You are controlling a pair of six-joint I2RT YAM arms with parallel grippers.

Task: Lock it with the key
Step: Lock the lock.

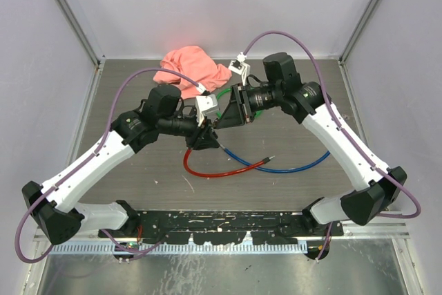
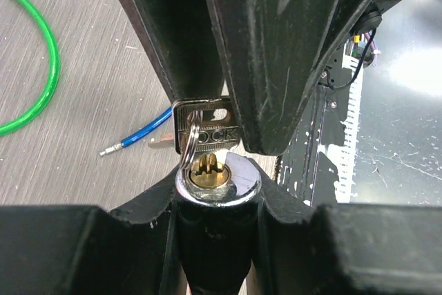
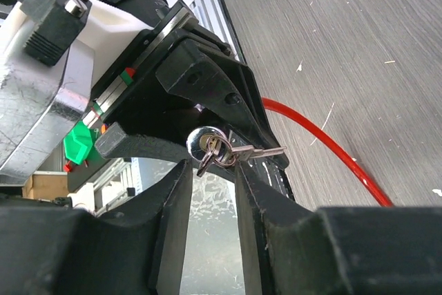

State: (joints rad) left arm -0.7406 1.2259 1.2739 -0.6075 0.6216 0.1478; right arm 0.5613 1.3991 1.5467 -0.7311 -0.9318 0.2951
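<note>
one lock cyl (image 2: pixel 238 186) in left gripper (image 2: pixel 219 191) (key (image 2: pixel 210 133) w/ ring (image 2: pixel 185 141) at keyway (image 2: pixel 209 169)).

— What surrounds the table (image 1: pixel 159 191)?
— Pale grey walls (image 1: pixel 221 5) behind it and on both sides, with 2 aluminium posts (image 1: pixel 69 12) rising from its far corners. Its top is dark grey, wood-grained.

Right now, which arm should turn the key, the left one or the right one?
Right. The right gripper has its fingers at the key, which sits at the face of the lock, so it can probably twist it. The left gripper is clamped on the lock, holding it steady.
</note>
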